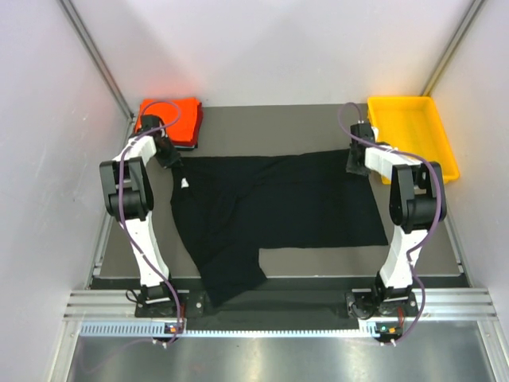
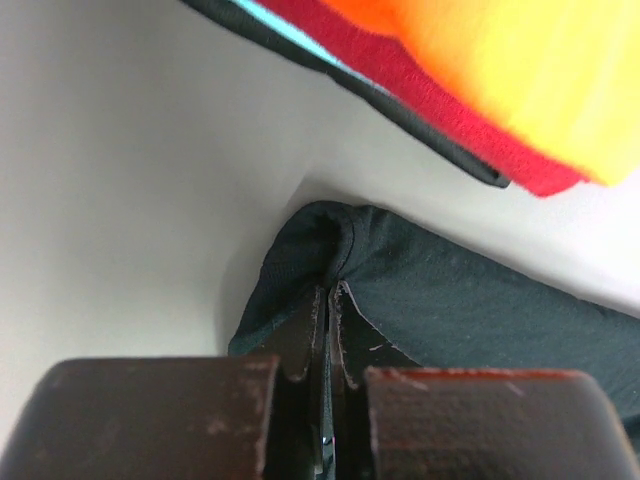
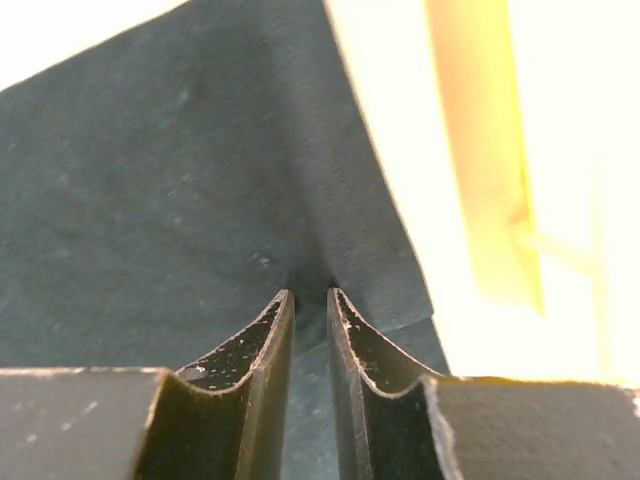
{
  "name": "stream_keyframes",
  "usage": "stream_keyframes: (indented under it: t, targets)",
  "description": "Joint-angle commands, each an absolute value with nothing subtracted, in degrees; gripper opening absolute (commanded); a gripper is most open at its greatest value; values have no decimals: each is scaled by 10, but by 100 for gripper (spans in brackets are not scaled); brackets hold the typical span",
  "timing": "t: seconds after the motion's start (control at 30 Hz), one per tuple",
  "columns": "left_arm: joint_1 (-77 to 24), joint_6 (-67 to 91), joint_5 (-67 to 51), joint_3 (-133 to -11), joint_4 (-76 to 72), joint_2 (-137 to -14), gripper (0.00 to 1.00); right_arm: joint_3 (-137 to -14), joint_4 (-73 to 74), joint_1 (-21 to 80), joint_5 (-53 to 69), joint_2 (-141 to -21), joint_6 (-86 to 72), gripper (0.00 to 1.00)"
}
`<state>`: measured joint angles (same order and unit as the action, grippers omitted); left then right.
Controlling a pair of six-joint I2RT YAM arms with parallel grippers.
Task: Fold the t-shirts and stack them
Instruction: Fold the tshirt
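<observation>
Across the table (image 1: 334,261) your black t-shirt (image 1: 278,207) lies spread; your left gripper (image 2: 328,290) is pinched on its far-left corner, right gripper (image 3: 308,295) clamped on its far-right edge, folded orange-red shirt (image 1: 171,115) just beyond that left corner, yellow tray (image 1: 409,135) off its right

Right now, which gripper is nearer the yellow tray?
Right. The right gripper pinches the black shirt at its far corner, just beside the yellow tray; the left gripper holds the opposite far corner, by the folded orange shirt.
</observation>
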<state>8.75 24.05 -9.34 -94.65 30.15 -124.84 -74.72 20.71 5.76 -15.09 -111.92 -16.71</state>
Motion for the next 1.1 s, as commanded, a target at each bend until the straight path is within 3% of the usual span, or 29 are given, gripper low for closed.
stream_keyframes:
  t: [0.0,0.43,0.6,0.7,0.93,1.07]
  targets:
    - [91,230,-38,-950,295,-1295,0,-763,250,33,-198,-1139,-168,20]
    - [91,241,-33,-981,315,-1282,0,-754,254,29,-229,-1108,-176,19]
    - [90,243,-72,-991,330,-1232,27,-784,276,40,-189,-1065,-176,23]
    - [89,242,-73,-1004,353,-1202,34,-796,294,54,-161,-1021,-189,25]
    - [65,247,-67,-947,391,-1090,37,-735,222,125,-36,-937,-246,35]
    - [38,262,-123,-785,354,-998,36,-644,121,198,26,-901,-290,42]
